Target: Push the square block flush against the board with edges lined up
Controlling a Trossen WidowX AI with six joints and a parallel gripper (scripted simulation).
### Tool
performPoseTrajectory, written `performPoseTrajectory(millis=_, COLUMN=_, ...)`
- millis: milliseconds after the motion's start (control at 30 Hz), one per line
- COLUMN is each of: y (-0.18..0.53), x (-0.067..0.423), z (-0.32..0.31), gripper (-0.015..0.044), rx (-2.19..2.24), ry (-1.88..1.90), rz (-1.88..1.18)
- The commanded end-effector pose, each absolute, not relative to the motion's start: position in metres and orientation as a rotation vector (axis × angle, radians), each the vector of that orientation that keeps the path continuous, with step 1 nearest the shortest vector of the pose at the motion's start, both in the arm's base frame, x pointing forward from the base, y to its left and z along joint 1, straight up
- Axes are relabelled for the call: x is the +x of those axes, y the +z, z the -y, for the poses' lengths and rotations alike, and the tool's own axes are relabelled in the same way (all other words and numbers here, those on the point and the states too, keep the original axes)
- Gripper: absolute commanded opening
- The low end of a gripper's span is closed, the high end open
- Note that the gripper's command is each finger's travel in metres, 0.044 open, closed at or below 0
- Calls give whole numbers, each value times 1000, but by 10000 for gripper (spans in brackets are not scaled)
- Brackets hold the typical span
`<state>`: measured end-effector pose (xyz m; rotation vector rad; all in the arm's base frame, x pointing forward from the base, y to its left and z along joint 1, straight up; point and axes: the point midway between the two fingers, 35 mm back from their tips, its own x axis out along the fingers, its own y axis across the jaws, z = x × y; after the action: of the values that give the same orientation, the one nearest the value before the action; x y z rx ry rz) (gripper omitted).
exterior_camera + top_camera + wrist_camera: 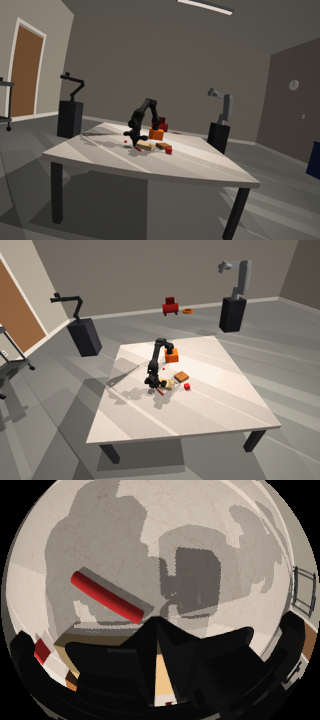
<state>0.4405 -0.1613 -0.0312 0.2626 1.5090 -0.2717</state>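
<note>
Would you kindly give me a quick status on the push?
Gripper shut, empty, low at the board's end. Block apart from the board, not flush. Red stick lies beside the gripper.

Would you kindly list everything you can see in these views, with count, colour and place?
Table: one, pale top, dark legs, room centre.
Board: one, tan, flat on the table beside the gripper.
Square block: one, brown, right of the board, apart from it.
Cube: one, red, near the block.
Rod: one, red, in front of the board.
Small beads: two, red, one behind the board, one left of it.
Other arms on pedestals: two, black at left, grey at right.
Red machine and orange ring: one each, floor by the far wall.
Door, cart, clock: one each, room edges.
Arm's base: one, orange, table rear.
Gripper: one, black, fingers shut, empty, low at the board's left end.
</note>
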Motion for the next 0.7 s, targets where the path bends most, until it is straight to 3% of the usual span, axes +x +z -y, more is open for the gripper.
performPoseTrajectory(millis=0, y=-32, x=437, z=160, gripper=0, rx=263, ry=-265, rz=-1511)
performPoseTrajectory(millis=667, y=-33, x=422, z=154, gripper=0, rx=263, ry=-265, rz=-1512)
